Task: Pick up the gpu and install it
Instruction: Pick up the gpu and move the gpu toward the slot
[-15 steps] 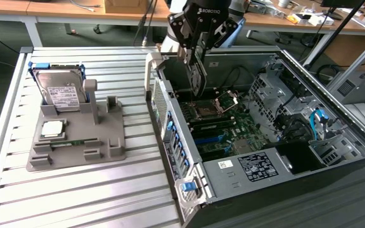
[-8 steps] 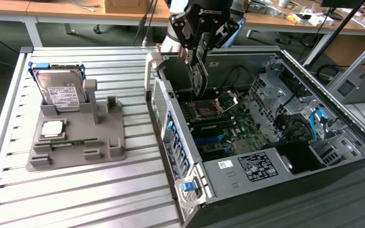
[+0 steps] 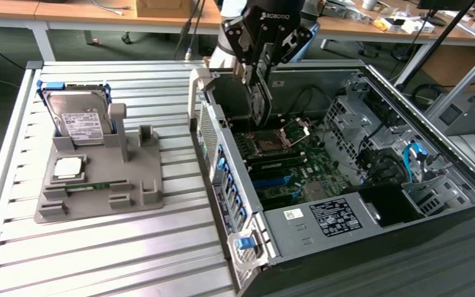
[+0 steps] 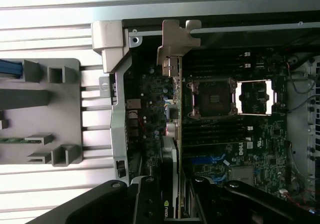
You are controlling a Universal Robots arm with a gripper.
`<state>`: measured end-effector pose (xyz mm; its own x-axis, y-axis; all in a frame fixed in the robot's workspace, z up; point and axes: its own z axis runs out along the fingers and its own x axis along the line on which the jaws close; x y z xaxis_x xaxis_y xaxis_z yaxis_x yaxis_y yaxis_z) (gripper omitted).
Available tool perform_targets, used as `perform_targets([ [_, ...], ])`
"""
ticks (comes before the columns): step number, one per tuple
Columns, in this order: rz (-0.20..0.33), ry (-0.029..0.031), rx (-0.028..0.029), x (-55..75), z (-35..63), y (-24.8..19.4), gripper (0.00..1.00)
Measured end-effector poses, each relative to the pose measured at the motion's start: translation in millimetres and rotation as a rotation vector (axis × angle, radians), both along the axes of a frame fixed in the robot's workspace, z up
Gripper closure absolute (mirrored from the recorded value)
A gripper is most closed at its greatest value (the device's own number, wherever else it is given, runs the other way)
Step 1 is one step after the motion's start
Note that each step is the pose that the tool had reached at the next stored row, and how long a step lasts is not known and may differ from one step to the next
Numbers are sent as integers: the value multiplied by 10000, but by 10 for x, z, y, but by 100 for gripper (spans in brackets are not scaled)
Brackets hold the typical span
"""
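Observation:
The gpu (image 3: 261,106) is a thin black card hanging on edge, high above the motherboard (image 3: 291,164) inside the open computer case (image 3: 221,161). My gripper (image 3: 256,74) is shut on its upper part. In the wrist view the gpu (image 4: 177,46) appears edge-on, its silver bracket near the case's rear wall and its thin edge running back to my gripper (image 4: 175,206). The card hangs above the board beside the CPU socket (image 4: 212,97), apart from it.
On the slatted metal table (image 3: 122,253), at the exterior view's left, a grey holder (image 3: 97,185) carries a hard drive (image 3: 77,117), a processor chip (image 3: 68,167) and a green memory stick (image 3: 97,185). Drive cages and cables (image 3: 386,154) fill the case's far side.

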<state>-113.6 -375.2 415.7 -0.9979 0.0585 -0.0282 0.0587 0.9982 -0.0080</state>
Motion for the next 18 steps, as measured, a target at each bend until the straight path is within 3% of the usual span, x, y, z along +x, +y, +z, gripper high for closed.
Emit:
perform_targets([
  [18, 0, 1, -1, 44, -18, -1, 73],
])
